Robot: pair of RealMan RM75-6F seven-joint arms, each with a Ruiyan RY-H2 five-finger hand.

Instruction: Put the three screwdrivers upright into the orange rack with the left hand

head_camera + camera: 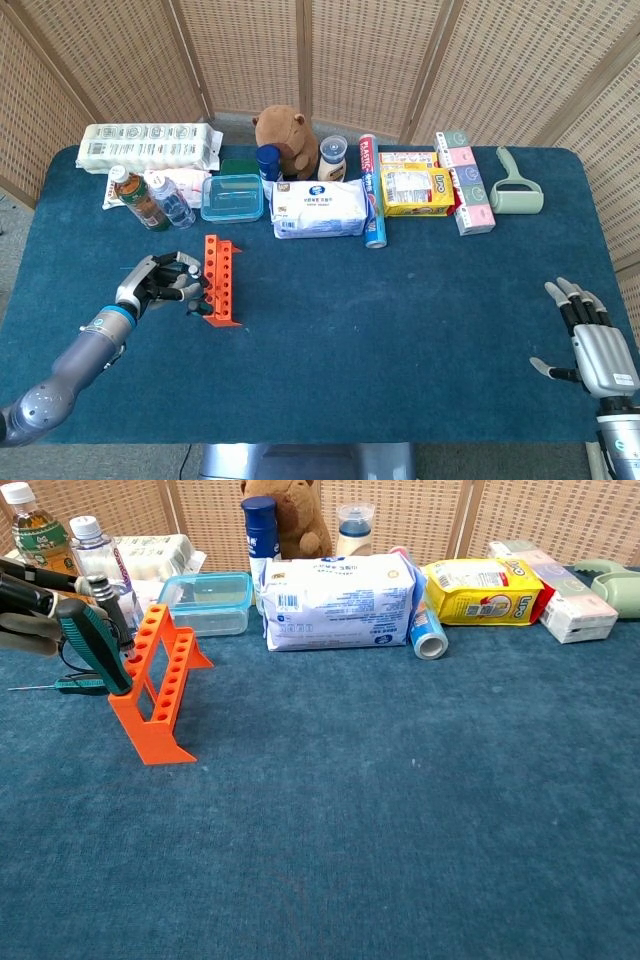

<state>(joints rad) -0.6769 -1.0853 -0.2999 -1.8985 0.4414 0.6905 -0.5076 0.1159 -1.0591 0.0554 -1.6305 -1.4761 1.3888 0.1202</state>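
While my left hand [158, 285] grips a black-handled screwdriver [108, 602] over the orange rack [220, 280] near the table's left edge, a green-handled screwdriver [93, 645] already leans in the rack's near end. My chest view shows a third screwdriver [70, 685] flat on the blue cloth just left of the rack (the head view hides it behind my fingers). A clear lidded box [232, 197] sits in the clutter along the far edge; I cannot tell its contents. My right hand [598, 353] hovers by the near right corner, holding nothing, fingers apart. Between rack and right hand I see only cloth.
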